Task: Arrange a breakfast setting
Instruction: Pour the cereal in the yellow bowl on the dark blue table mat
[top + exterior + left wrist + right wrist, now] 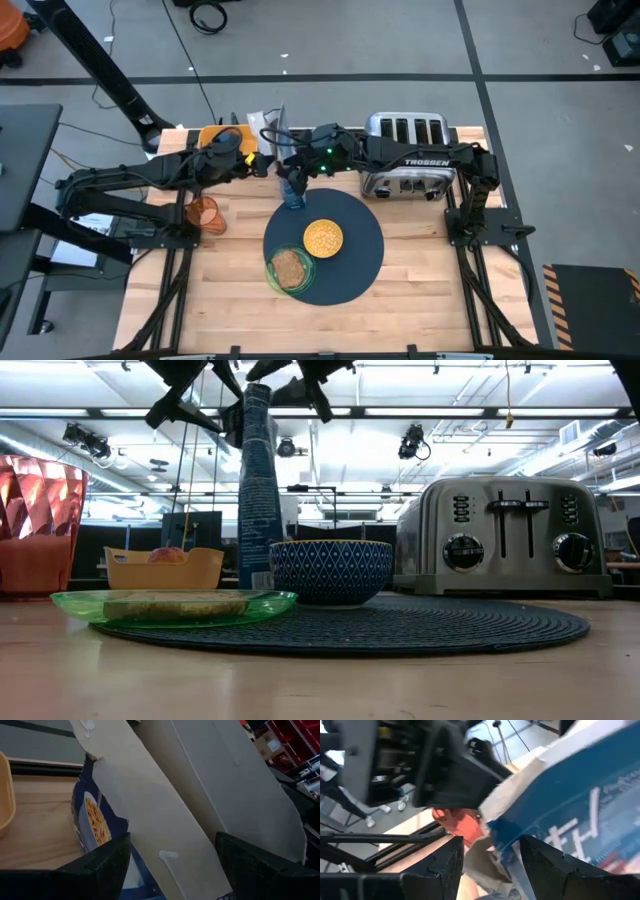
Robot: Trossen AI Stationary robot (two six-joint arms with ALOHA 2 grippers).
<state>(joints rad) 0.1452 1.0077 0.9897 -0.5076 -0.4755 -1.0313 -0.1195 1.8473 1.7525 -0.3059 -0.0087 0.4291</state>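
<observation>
**A:** Starting from the left, what is outside the left fingers [107, 865]?

**B:** The orange tumbler [205, 213] stands on the counter [220, 290], near them on the side toward the front edge. The yellow tray [215, 133], with the red apple [167, 554] in it, sits just behind them. Neither is being touched.

**A:** And the left fingers themselves?

**B:** They are released and spread wide. A pale top flap [165, 795] of the blue box [291, 192] lies between them, but I don't see them pinching it.

**A:** So who holds the box?

**B:** The right fingers [440, 870] are grasping it near the top, a blue-and-white corner caught between them. The box stands upright below both sets of fingers, at the back edge of the round mat [365, 250].

**A:** Where is the setting from there?

**B:** It is forward of the right fingers. The cereal bowl [323, 238] sits near the middle of the mat. The green plate [270, 598] with its toast [289, 267] is at the mat's front-left edge. The toaster [405, 150] stands further right, beside the right arm.

**A:** How should this step be done well?

**B:** I read it as dealing with the open box. The right grasp should stay firm and the box upright, so nothing spills onto the mat. The left fingers should only close once the flap sits squarely between them. Any travel should clear the tumbler and the bowl's rim.
</observation>
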